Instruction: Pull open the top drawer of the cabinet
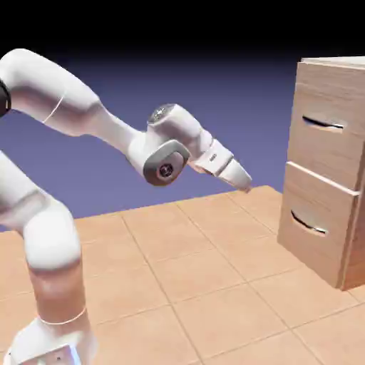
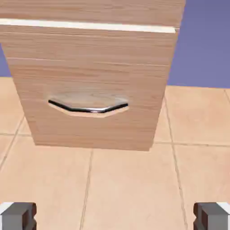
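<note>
Fingers (image 2: 19, 216) spread wide, empty, gripper (image 1: 244, 184) hovering well short of cabinet (image 1: 324, 235), facing lower drawer handle (image 2: 88, 107); top drawer (image 1: 335, 107) sitting higher, unopened.

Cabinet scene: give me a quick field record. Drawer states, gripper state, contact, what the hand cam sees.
cabinet: upright, at the exterior view's right
top drawer: looks closed, handle untouched
lower drawer: front stands out slightly
gripper: open, empty, short of the cabinet, no contact
gripper height: between the two handles
hand view: lower drawer's handle centred, fingertips wide apart at bottom edge
floor: tan tiles
</note>
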You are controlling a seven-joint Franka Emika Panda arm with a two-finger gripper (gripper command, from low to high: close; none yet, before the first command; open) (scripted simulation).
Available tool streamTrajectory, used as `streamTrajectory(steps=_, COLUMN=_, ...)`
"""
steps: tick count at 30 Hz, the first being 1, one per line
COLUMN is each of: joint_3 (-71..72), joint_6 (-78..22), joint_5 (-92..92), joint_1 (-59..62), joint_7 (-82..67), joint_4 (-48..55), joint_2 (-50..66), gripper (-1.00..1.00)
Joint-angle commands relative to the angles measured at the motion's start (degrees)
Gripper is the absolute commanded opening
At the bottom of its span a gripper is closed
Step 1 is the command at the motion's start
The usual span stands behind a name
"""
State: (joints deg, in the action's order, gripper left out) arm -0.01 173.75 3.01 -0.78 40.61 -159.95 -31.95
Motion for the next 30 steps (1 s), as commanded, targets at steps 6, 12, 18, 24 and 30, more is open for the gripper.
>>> streamTrajectory(steps=6, joint_3=-0.1, joint_6=-1.3, joint_5=15.0, joint_1=-0.5, joint_7=-9.2, joint_4=5.2, joint_2=3.5, gripper=0.00)
streamTrajectory(steps=12, joint_3=-0.1, joint_6=-2.6, joint_5=29.9, joint_1=-1.0, joint_7=-18.4, joint_4=10.4, joint_2=7.1, gripper=0.00)
streamTrajectory(steps=18, joint_3=-0.2, joint_6=-3.9, joint_5=44.9, joint_1=-1.4, joint_7=-27.6, joint_4=15.7, joint_2=10.6, gripper=0.00)
streamTrajectory(steps=24, joint_3=-0.3, joint_6=-5.2, joint_5=59.8, joint_1=-1.9, joint_7=-36.8, joint_4=20.9, joint_2=14.1, gripper=0.00)
streamTrajectory(steps=30, joint_3=-0.3, joint_6=-6.5, joint_5=74.8, joint_1=-2.4, joint_7=-46.0, joint_4=26.1, joint_2=17.7, gripper=0.00)
